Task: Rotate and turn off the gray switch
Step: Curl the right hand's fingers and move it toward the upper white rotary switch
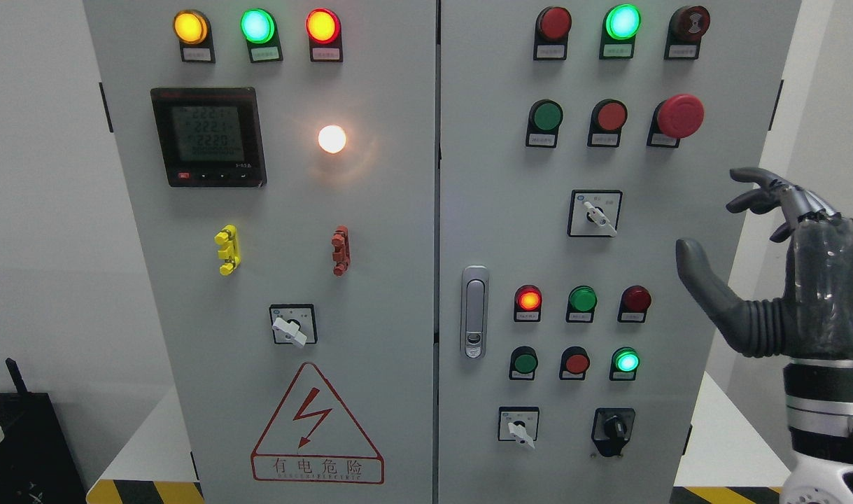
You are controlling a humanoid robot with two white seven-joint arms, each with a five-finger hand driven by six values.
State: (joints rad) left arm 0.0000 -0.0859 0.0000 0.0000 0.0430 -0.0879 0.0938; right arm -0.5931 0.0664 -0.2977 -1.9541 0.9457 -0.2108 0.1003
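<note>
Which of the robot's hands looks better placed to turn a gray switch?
Probably the right hand: it is raised, fingers partly open, beside the right door, nearest the upper gray switch. No left hand shows.

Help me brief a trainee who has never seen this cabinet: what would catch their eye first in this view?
Probably the glowing white lamp in the upper right part of the left door, beside the lit digital meter, and the rows of lit indicator lights along the top. Next, the big red mushroom button at upper right and the red lightning warning triangle at lower left. The robot's right hand is raised, partly open, at the right edge, touching nothing.
</note>
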